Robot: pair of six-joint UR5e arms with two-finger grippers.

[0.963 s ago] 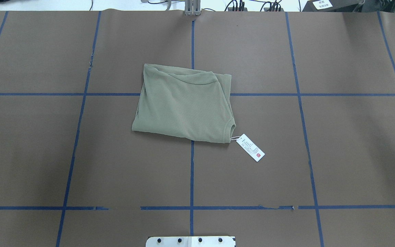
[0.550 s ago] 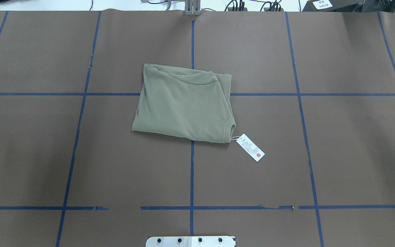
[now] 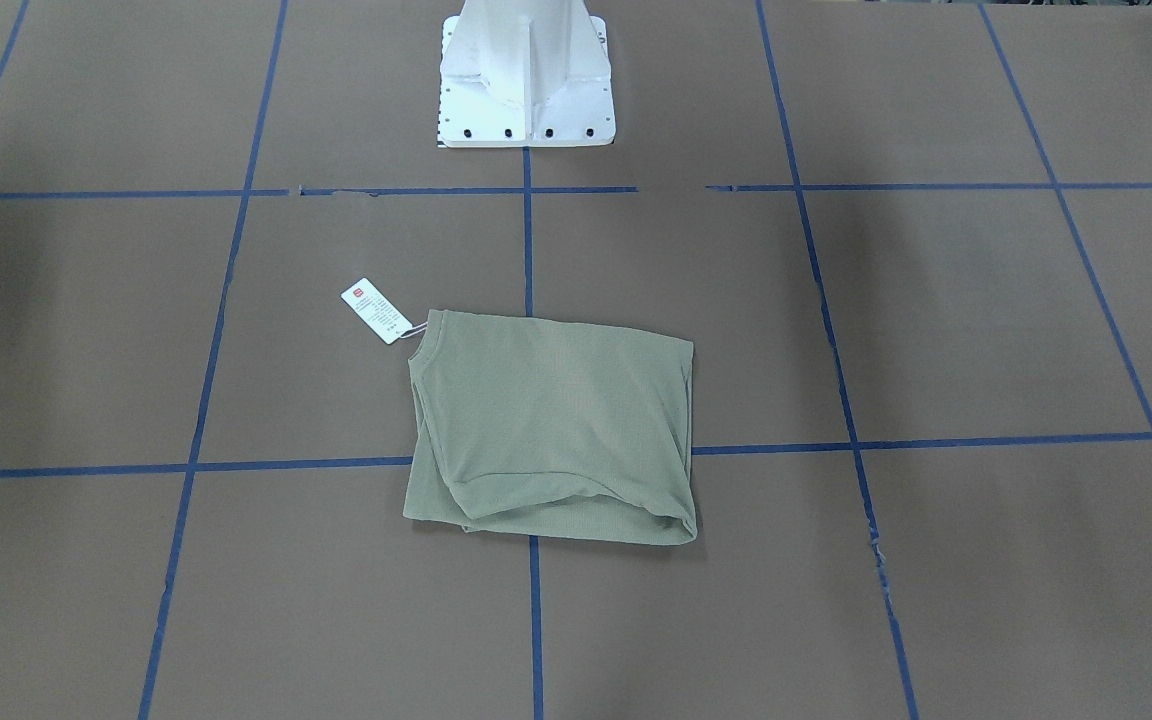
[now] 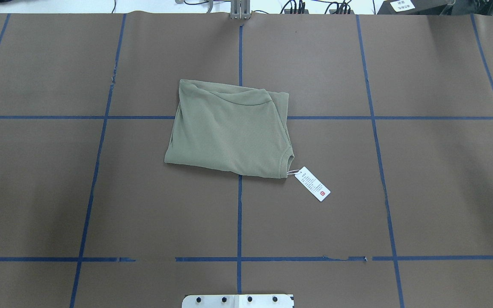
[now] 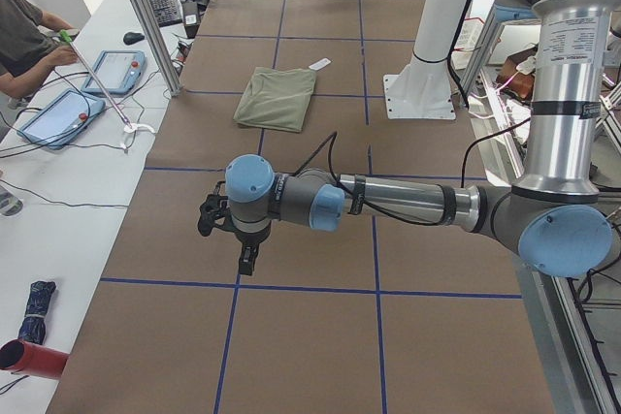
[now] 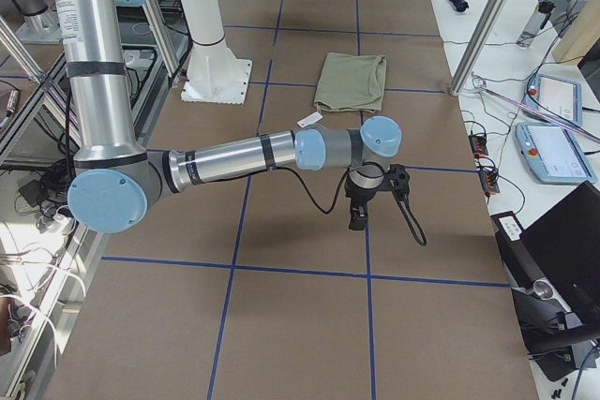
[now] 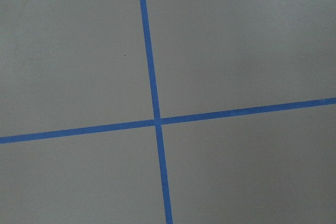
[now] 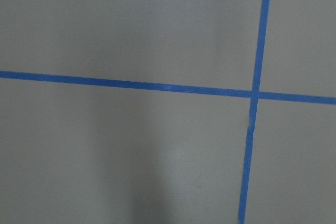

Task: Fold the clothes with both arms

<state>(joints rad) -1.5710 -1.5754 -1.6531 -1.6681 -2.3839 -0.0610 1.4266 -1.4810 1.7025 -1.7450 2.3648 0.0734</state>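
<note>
**Left tool (image 5: 245,265) and right tool (image 6: 355,220) hang clear of a folded shirt (image 4: 229,128)**

Each tool appears only in a side view, small and dark, so I cannot tell whether either is open or closed. Neither holds anything that shows. The left arm (image 5: 408,203) reaches out level above the brown surface (image 4: 443,192), its tool pointing down. The right arm (image 6: 234,156) mirrors that pose at the opposite end. Both tools sit well apart from the shirt and appear in neither the overhead nor the front view. Each wrist camera shows only bare surface crossed by blue tape (image 7: 152,77).

The olive-green shirt lies near the middle of the surface, across a tape crossing, ahead of the white base (image 3: 526,70). It is a compact, roughly rectangular bundle, and no sleeves stick out. A curved neckline edge shows at the corner nearest the robot's right. From that corner a white tag (image 4: 313,184) trails on its string and lies flat on the surface just beside the shirt. Along the edge farthest from the robot, a lower layer peeks out past the top layer, so that edge is slightly uneven.

Judging by this, the folding looks finished or very nearly so. At most, squaring that far edge or tucking the tag may remain. A person (image 5: 24,36) sits at a side bench beyond the surface, well away from the shirt.
</note>
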